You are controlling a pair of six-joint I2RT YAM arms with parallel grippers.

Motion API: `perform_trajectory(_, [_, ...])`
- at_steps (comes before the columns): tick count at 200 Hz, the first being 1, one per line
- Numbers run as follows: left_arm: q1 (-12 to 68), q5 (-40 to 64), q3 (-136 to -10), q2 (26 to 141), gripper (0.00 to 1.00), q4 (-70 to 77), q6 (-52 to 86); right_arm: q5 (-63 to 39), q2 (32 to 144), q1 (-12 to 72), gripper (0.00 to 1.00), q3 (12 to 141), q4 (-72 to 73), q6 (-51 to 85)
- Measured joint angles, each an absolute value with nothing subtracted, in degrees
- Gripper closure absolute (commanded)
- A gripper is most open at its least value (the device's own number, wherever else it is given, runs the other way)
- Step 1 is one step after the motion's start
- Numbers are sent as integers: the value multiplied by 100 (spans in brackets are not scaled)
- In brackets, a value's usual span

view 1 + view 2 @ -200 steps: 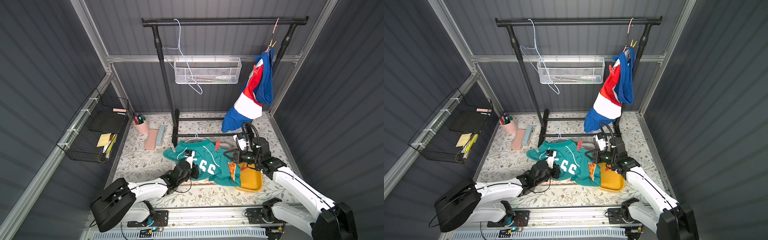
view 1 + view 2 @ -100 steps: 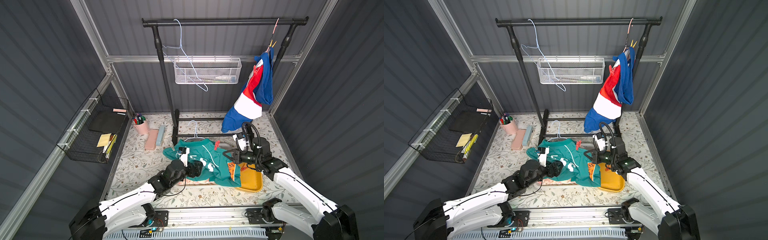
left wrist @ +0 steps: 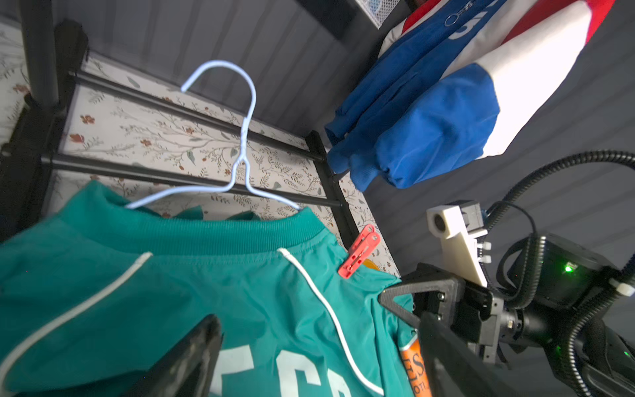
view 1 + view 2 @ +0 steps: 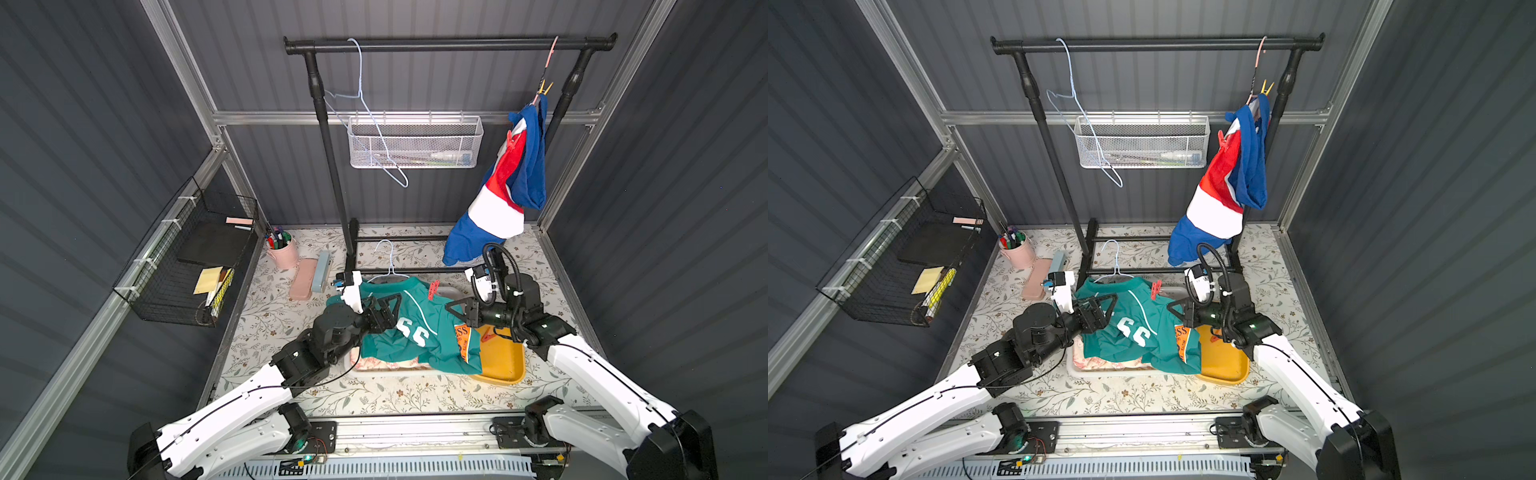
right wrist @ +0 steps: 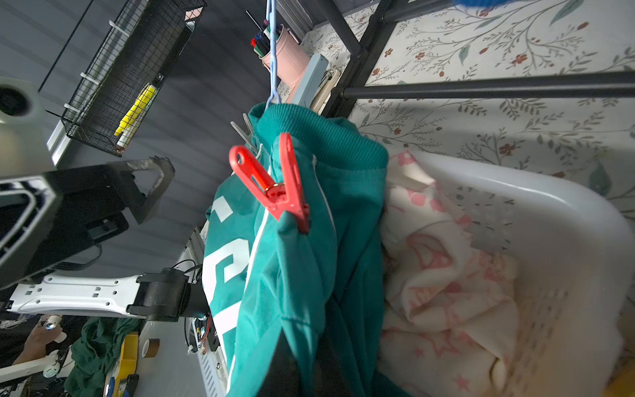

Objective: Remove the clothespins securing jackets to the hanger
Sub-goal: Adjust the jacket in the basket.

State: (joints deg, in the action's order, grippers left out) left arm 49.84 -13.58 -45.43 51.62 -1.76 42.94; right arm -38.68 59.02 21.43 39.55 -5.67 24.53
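Left claw (image 3: 316,343) stood wide open, nothing in it, its fingers (image 3: 192,354) spread over the numbered panel of the teal jacket (image 3: 206,275). Right claw (image 4: 449,308) was shut tight and, by the look of it, pinching that jacket's sleeve edge. The whole garment lay on top of the white basket (image 5: 515,192), near the front edge of the table (image 4: 395,392).

The danger, as I read it: that cloth could slide out. Then jacket and blue wire hanger (image 3: 244,137) could shift on the cream-and-pink jacket (image 5: 446,275) in the basket, burying the pegs.

The red peg (image 3: 360,251) sat on the shoulder nearest the right claw, handles sticking out free. A pale peg (image 5: 242,130) clipped the other shoulder. A wide claw coming in crooked could snag cloth or swing the hanger instead of squeezing the handles.

Far back, the red-white-blue jacket (image 4: 507,183) hung from the rail (image 4: 449,43) with a yellow peg (image 4: 545,87) up top. That looked a hard reach.
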Motion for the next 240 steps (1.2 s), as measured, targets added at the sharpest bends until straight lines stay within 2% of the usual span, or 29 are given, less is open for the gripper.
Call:
perform_trajectory(19, [4757, -1225, -5266, 5784, 12, -99, 3909, -3881, 5902, 2143, 100, 3955, -569, 2438])
perform_trajectory(26, [4525, -1020, -5481, 6051, 16, 43, 3717, -3883, 5902, 2143, 100, 3957, -572, 2434])
perform_trajectory(54, [3577, -449, -5819, 6873, 20, 351, 3039, -3898, 5896, 2143, 100, 3957, -580, 2432])
perform_trajectory(76, [3393, -128, -6180, 7553, 27, 377, 2554, -3905, 5852, 2143, 100, 3957, -587, 2416])
perform_trajectory(114, [3070, 397, -6316, 8088, 35, 416, 1992, -3905, 5826, 2147, 100, 3957, -598, 2392])
perform_trajectory(141, [2899, 611, -6355, 8309, 52, 434, 1787, -3905, 5826, 2147, 100, 3957, -600, 2379])
perform_trajectory(187, [2801, 980, -6438, 8619, 69, 576, 1603, -3905, 5828, 2147, 100, 3957, -598, 2351])
perform_trajectory(203, [2779, 1153, -6440, 8685, 80, 639, 1608, -3903, 5828, 2147, 100, 3957, -600, 2349])
perform_trajectory(221, [2744, 1302, -6440, 8707, 99, 679, 1592, -3898, 5811, 2147, 100, 3957, -652, 2333])
perform_trajectory(240, [2685, 1529, -6447, 8707, 100, 777, 1695, -3857, 5800, 2176, 99, 3966, -718, 2307])
